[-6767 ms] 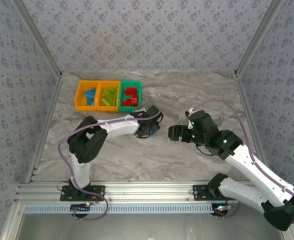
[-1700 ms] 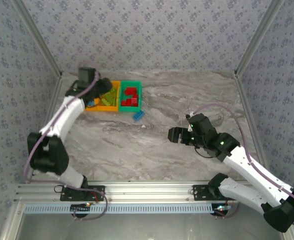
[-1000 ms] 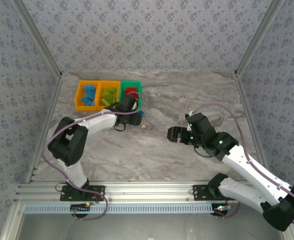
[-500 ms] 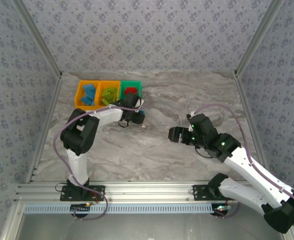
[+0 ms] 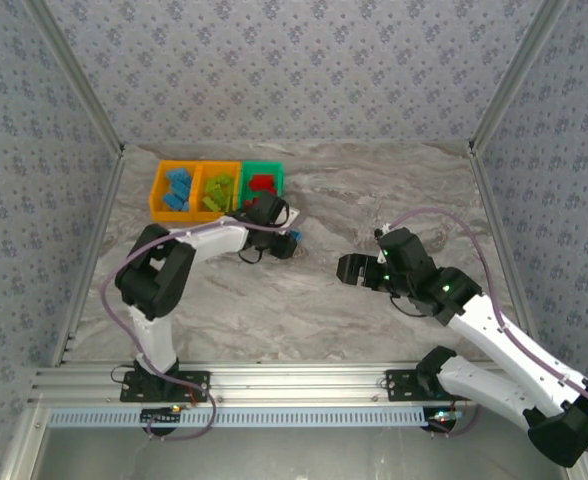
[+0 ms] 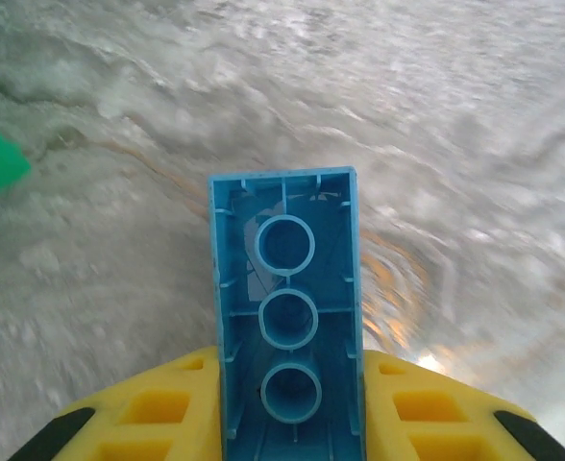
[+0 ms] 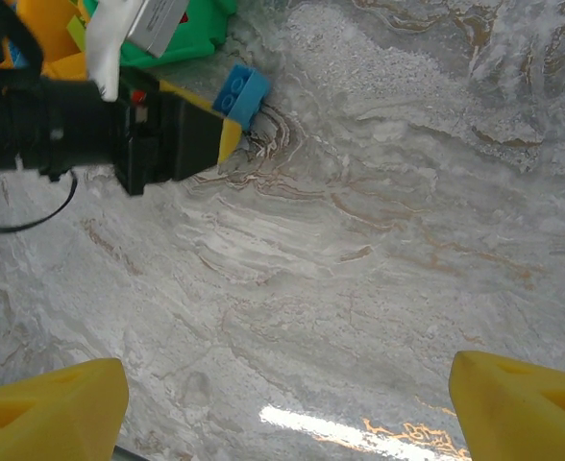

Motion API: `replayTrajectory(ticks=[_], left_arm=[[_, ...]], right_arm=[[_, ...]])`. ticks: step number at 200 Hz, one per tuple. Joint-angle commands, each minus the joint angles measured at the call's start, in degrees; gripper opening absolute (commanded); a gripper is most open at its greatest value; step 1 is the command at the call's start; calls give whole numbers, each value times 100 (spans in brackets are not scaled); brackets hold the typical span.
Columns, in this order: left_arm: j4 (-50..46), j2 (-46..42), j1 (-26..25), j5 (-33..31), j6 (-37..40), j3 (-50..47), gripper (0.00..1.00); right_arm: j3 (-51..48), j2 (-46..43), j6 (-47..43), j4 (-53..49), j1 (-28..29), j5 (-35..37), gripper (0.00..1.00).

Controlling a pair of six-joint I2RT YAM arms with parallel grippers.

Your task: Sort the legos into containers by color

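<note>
— Swung rightward since a moment ago, the left gripper hangs low over the table, just beside the containers.
— And the jaws?
— The right gripper is spread wide; the left one pinches a blue brick, underside up.

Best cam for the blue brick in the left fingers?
Left wrist: the blue brick sits large and centred, hollow underside showing, between the yellow fingers. Right wrist shows it small, tubes visible, near the green bin. Top external shows a blue speck.
</note>
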Motion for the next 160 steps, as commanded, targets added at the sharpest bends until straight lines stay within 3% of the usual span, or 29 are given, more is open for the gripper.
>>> replayTrajectory(ticks=[1, 22, 41, 75, 112, 160], left_arm=[[569, -1164, -30, -103, -334, -315, 26], [393, -1656, 286, -1217, -843, -208, 22], [53, -1640, 927, -1720, -1231, 139, 22], [-204, -1198, 2245, -1561, -1926, 665, 23], [-448, -477, 3296, -1453, -2311, 1361, 23], [-1172, 783, 3762, -842, -1587, 2801, 34]], right_arm=[[-27, -106, 91, -118, 26, 66, 89], [-32, -97, 92, -88, 32, 60, 89], [-56, -95, 101, -44, 39, 40, 89], [-104, -137, 105, -48, 40, 44, 89], [30, -148, 19, -206, 35, 115, 89], [187, -118, -12, -334, 6, 201, 89]])
